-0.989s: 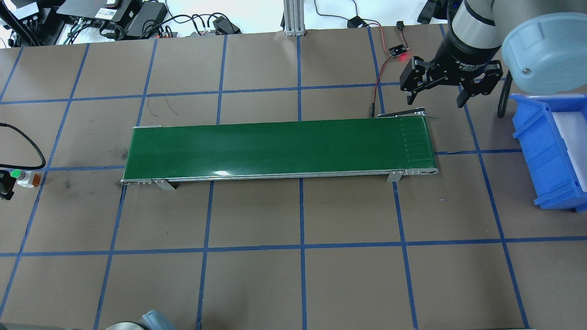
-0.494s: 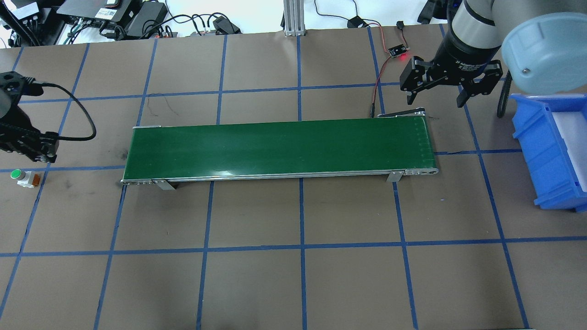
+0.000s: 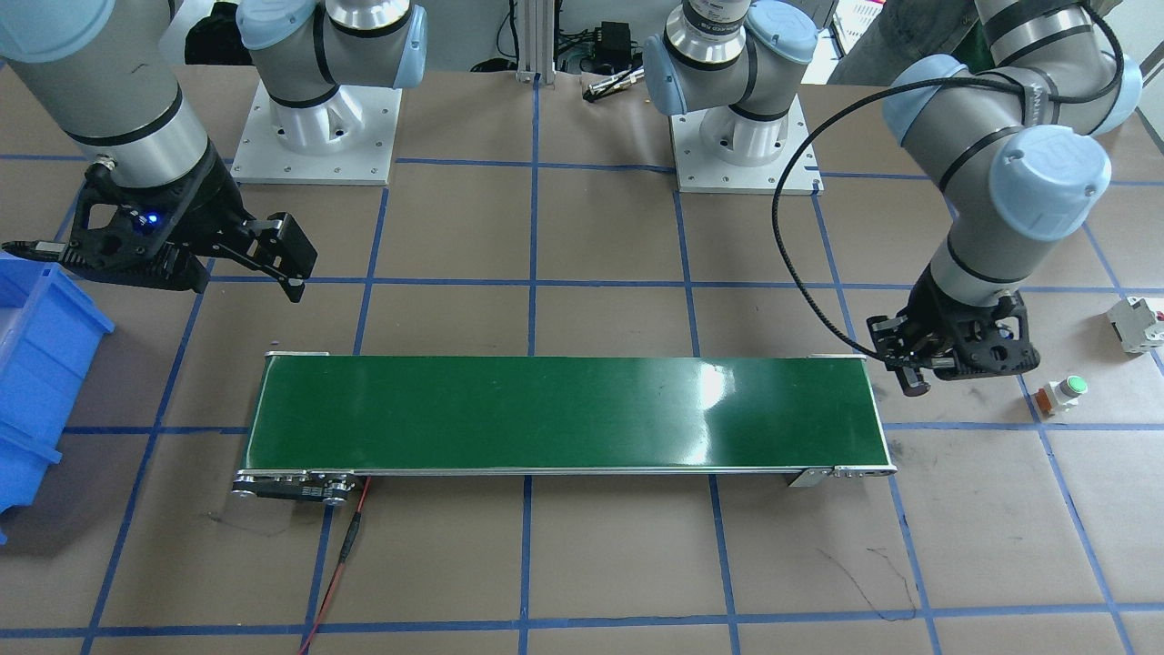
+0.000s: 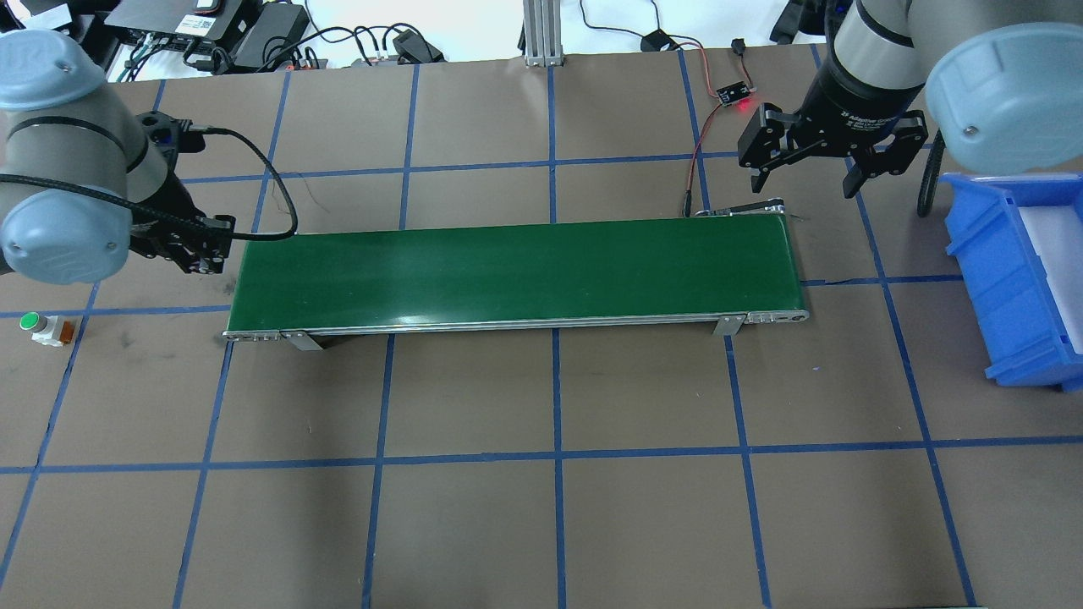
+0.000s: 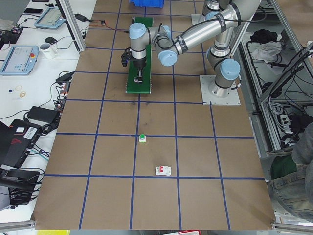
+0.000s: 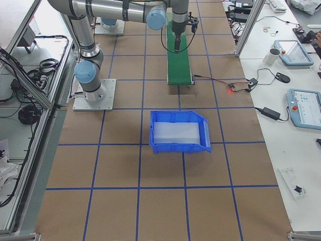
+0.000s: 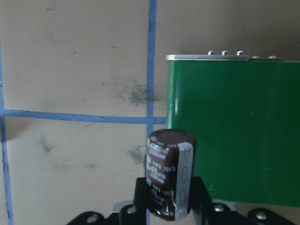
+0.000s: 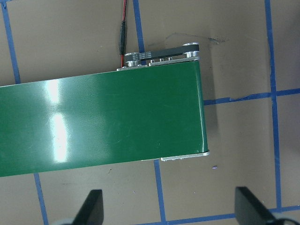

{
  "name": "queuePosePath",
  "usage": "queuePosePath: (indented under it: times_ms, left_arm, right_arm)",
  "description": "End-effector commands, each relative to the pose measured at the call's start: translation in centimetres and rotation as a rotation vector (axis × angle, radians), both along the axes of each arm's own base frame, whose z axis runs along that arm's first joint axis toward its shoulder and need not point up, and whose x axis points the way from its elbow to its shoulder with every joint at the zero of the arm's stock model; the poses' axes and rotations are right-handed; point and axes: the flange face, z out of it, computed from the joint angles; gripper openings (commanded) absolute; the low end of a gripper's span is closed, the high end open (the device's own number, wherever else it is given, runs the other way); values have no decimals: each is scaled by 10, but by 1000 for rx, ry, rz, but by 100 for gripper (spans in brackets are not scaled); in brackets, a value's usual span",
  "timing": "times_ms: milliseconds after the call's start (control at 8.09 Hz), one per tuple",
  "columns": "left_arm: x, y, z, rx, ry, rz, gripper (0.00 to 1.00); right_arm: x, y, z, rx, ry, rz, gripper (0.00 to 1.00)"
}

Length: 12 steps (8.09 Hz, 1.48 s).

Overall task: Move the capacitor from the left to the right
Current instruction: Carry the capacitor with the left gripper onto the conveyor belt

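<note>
Moved beside the belt [image 4: 516, 271], left tool [image 4: 203, 254] clamps a dark, perhaps brownish capacitor [image 7: 169, 180] with grey stripe.

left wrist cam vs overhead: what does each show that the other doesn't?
Left wrist only: the capacitor, on its side and clamped in the left end effector, with its grey stripe and printed side; the overhead view does not show it.

Overhead only: the right end effector, open beyond the belt's right end; the blue bin at the right edge; the green-capped button at the left edge; a small board with a red light.

Both: the left end of the green conveyor belt and the blue tape lines on the brown table.
</note>
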Motion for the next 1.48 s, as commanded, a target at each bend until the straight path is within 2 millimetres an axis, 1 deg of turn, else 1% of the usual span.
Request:
queuePosePath:
  times_ms: [0,247,371,494,618,865,989,1236,1360]
  left_arm:
    - [-41,-12,-27,10,63,16,25]
    - [-57,-7,-34,57,134,3,25]
    - [-61,-7,-39,71,141,0,25]
    - [-69,-9,-52,96,162,-7,25]
    - [-74,-11,-60,110,163,-15,25]
    - [-76,-15,-74,127,163,6,27]
    - [-77,-15,-75,127,164,4,30]
    - [-77,-17,-74,113,165,3,48]
    - [-77,-17,-74,113,165,0,62]
  right_arm:
    - [-1,0,0,-2,0,-1,100]
    - [-1,0,0,-3,0,-1,100]
    - [-1,0,0,-3,0,-1,100]
    - [-1,0,0,-3,0,-1,100]
    - [-1,0,0,-3,0,-1,100]
    - [-1,-2,-3,1,-2,-1,100]
    - [-1,-3,-3,3,-2,-1,100]
    - [-1,-3,-3,3,-2,-1,100]
    - [-1,-3,-3,3,-2,-1,100]
